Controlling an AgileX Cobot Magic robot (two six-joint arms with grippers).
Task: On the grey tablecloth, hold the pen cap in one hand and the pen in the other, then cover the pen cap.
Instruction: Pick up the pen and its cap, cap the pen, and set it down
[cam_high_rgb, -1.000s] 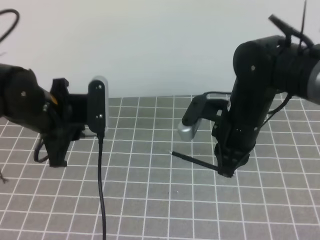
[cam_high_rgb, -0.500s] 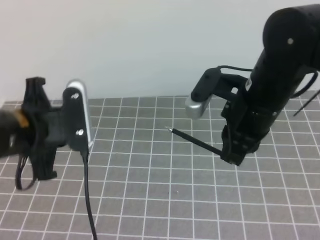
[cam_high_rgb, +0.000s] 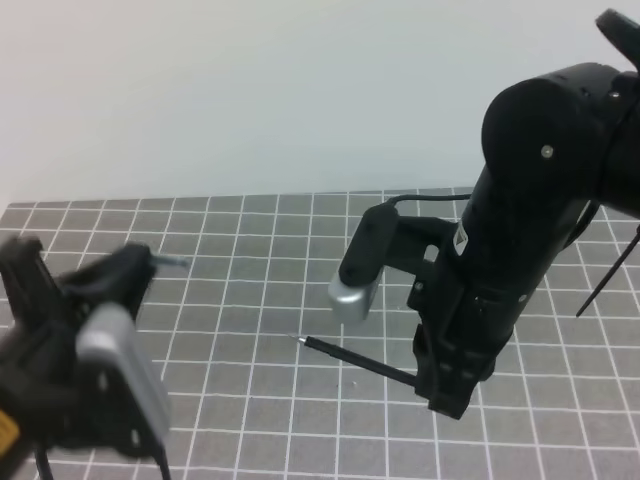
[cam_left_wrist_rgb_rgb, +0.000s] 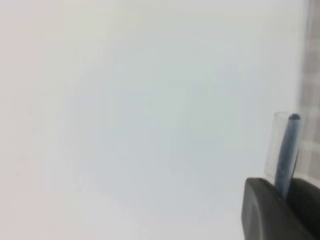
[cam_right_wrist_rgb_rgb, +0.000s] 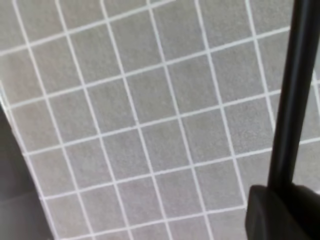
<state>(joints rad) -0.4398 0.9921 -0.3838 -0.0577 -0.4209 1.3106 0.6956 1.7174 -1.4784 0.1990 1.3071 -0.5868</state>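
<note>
Pen (cam_high_rgb: 360, 361) in right gripper (cam_high_rgb: 445, 392) jaws

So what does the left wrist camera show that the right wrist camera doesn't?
Only the left wrist view shows the short, clear-walled pen cap with a dark core, standing up from the shut left gripper against a plain pale background. Only the right wrist view shows the slim black pen, clamped in the right gripper, above the grey tablecloth with white grid lines. Both show a dark finger holding its part.
</note>
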